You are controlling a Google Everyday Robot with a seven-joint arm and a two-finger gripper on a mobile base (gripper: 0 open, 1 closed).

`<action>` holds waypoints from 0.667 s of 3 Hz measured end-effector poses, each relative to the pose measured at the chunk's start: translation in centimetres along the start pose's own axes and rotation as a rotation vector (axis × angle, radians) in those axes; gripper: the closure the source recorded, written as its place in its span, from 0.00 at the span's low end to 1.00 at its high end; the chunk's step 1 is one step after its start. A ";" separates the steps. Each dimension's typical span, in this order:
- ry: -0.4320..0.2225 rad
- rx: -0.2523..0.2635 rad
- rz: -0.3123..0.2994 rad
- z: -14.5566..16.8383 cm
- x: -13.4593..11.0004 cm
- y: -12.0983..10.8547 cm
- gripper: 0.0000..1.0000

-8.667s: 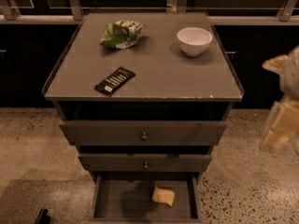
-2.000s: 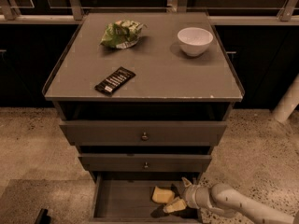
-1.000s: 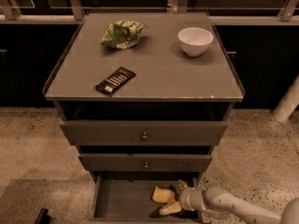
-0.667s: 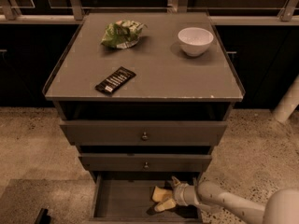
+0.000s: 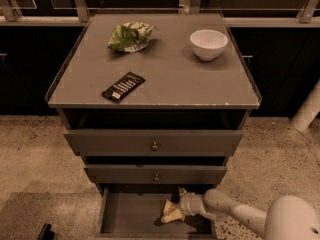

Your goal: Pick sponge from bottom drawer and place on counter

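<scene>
1. Camera view: counter [image 5: 165,79] is carrying a bag [image 5: 129,36], a bowl [image 5: 208,44] showing nothing inside, and a dark bar [image 5: 123,86].
2. Drawer [image 5: 130,214], standing open, is holding only the sponge [image 5: 171,215], right of middle.
3. Gripper [image 5: 176,208] is reaching in from the right, meeting the sponge; it is open and not yet gripping.
4. Grasping appears to be in hand; next is calling for a firm hold, then lifting clear of the upper drawers.
</scene>
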State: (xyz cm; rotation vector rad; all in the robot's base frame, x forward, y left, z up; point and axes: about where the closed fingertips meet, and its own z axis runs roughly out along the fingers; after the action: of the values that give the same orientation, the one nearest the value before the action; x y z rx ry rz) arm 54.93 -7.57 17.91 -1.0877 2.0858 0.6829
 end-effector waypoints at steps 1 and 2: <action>0.012 0.004 0.024 0.2 0.9 0.0 0.00; 0.037 0.030 0.026 1.1 2.5 -0.8 0.00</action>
State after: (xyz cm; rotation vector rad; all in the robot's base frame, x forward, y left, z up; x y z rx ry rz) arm 54.91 -8.46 15.23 -1.0657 2.1381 0.6460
